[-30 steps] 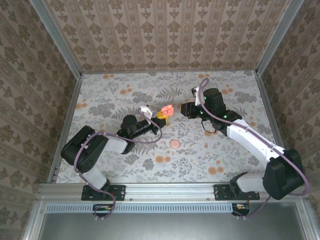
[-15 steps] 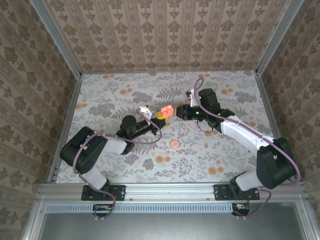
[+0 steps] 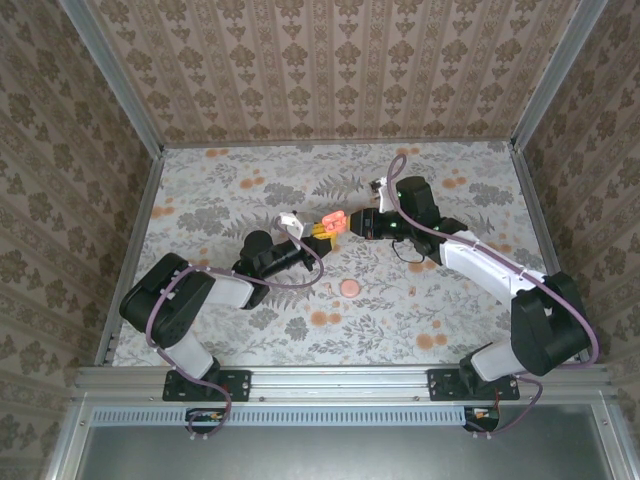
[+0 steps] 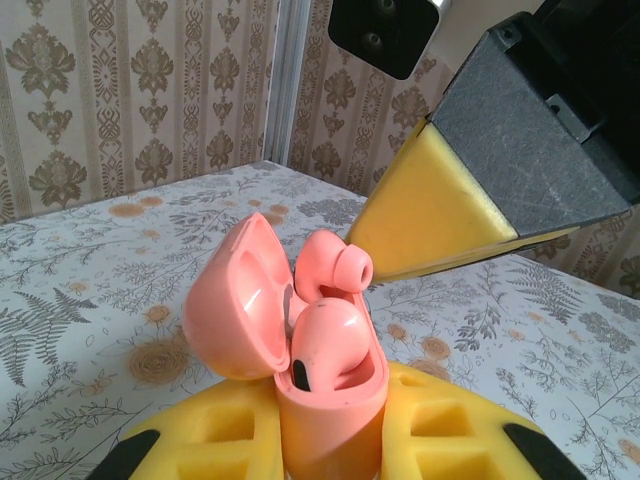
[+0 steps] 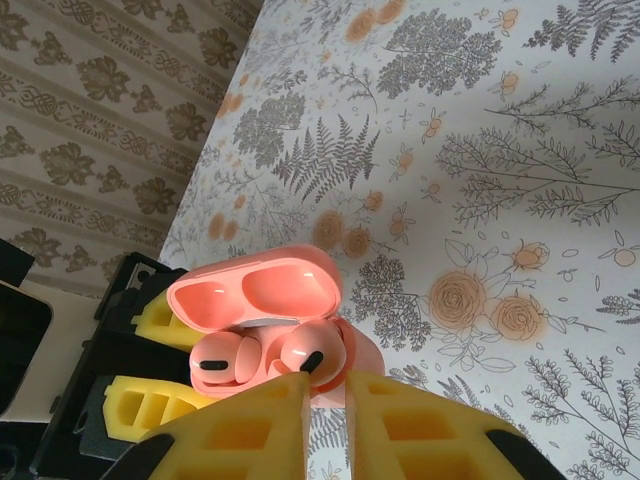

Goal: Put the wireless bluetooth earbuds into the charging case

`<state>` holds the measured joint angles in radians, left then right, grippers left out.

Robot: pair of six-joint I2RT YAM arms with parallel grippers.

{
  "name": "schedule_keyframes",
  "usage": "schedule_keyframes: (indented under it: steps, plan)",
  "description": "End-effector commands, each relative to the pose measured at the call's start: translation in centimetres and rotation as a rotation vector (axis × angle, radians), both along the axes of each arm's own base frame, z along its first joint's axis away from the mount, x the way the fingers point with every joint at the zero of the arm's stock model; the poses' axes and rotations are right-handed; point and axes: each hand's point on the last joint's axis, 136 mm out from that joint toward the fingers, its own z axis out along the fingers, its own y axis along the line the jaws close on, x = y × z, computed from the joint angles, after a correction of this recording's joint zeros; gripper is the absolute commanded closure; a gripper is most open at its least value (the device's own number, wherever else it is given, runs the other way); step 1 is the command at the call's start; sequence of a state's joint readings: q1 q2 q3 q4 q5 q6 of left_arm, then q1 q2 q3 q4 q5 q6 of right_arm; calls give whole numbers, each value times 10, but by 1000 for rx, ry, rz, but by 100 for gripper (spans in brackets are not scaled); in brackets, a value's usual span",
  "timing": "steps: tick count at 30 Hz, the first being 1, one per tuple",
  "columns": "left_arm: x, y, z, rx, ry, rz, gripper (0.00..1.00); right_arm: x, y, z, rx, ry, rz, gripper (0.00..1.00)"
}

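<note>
The coral-pink charging case (image 4: 325,420) stands upright with its lid (image 4: 235,300) swung open, and my left gripper (image 4: 330,440) is shut on its base. One earbud (image 4: 330,345) sits down in its well. The second earbud (image 5: 312,352) stands higher in the other well, tilted, and the tips of my right gripper (image 5: 325,385) touch it with a narrow slit between the yellow pads. In the top view the case (image 3: 335,219) hangs above mid-table between the left gripper (image 3: 320,229) and the right gripper (image 3: 354,223), which meet tip to tip.
A flat round pink disc (image 3: 349,288) lies on the flowered floor in front of the case. Patterned walls close in the back and both sides, and an aluminium rail (image 3: 340,378) runs along the near edge.
My right gripper has moved left a little until its tips meet the open case. The left gripper and the case have stayed put.
</note>
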<state>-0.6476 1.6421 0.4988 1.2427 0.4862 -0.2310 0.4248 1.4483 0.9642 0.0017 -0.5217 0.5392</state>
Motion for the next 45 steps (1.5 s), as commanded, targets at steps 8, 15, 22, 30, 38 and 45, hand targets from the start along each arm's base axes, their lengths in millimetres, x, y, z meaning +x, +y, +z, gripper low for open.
schedule_keyframes:
  steps: [8,15,22,30,38,45]
  plan:
    - [-6,-1,20,-31,-76,-20,84,-1,13,3,1,-8,33,81]
    - [-6,-2,20,-27,-82,-24,84,-1,16,3,-9,-10,39,80]
    - [-7,-4,19,-26,-82,-40,84,-2,19,4,-11,-16,41,77]
    - [-7,-4,20,-24,-89,-43,84,-7,24,8,-34,-25,66,75]
    - [-6,-4,17,-19,-87,-42,84,-17,19,21,-50,-50,70,75]
    - [-10,-5,18,-20,-90,-64,84,-24,3,40,-20,-94,29,69]
